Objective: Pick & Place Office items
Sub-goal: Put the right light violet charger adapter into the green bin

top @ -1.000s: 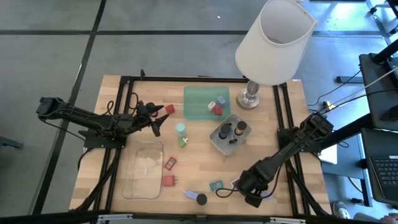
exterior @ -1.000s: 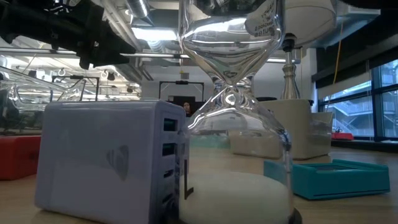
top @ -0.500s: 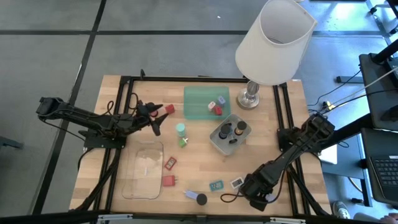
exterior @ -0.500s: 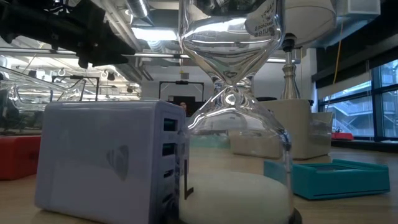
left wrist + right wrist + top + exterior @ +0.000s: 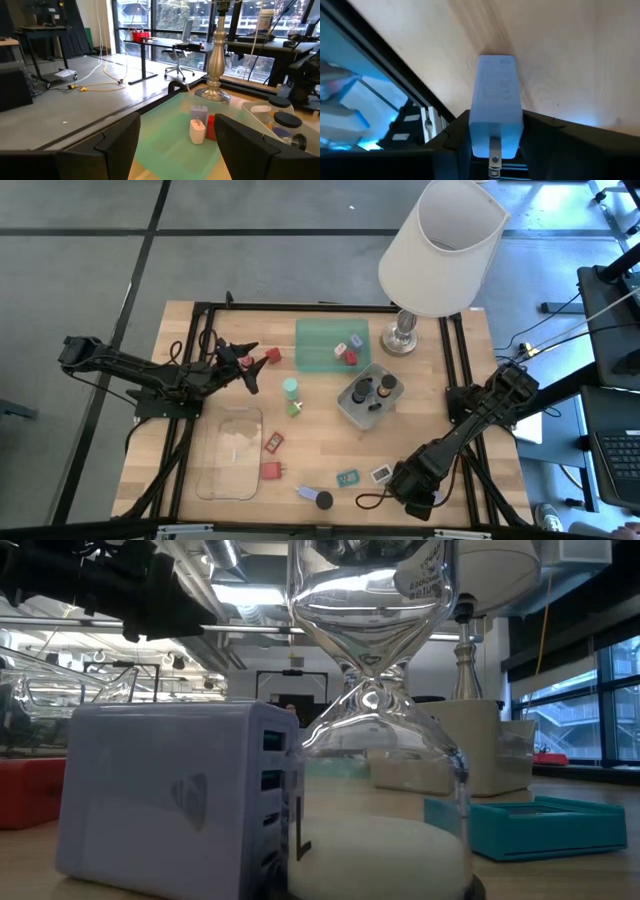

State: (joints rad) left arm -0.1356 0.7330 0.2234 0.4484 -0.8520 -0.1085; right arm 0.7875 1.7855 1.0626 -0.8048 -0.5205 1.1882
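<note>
Small office items lie on the wooden table: red blocks (image 5: 271, 471), a teal disc (image 5: 290, 387), a teal card (image 5: 348, 478) and a white card (image 5: 381, 474). Near the front right corner my right gripper (image 5: 402, 492) is shut on a pale blue plug block (image 5: 495, 105). The gripper's own body hides most of the block in the high view. My left gripper (image 5: 247, 366) stands open at the far left beside a red block (image 5: 271, 355). It faces the green tray (image 5: 172, 137), with nothing between its fingers. My right gripper pinches the pale blue block between its two fingers (image 5: 455, 137) at the plug end (image 5: 492, 145), where a metal prong shows. The block's other end sticks out past the fingers, close over the bare wood. Whether it rests on the table, I cannot tell.
A white-shaded lamp (image 5: 440, 245) stands at the far right. The green tray (image 5: 330, 343), a grey tray (image 5: 372, 395) with black caps and a clear tray (image 5: 232, 452) hold the middle. A pale block (image 5: 170, 800) and an hourglass (image 5: 375, 740) stand at the near edge.
My right gripper has drawn back a little toward the table's near right corner, away from the two cards, which stay in place. My left gripper has turned a little where it stands.
</note>
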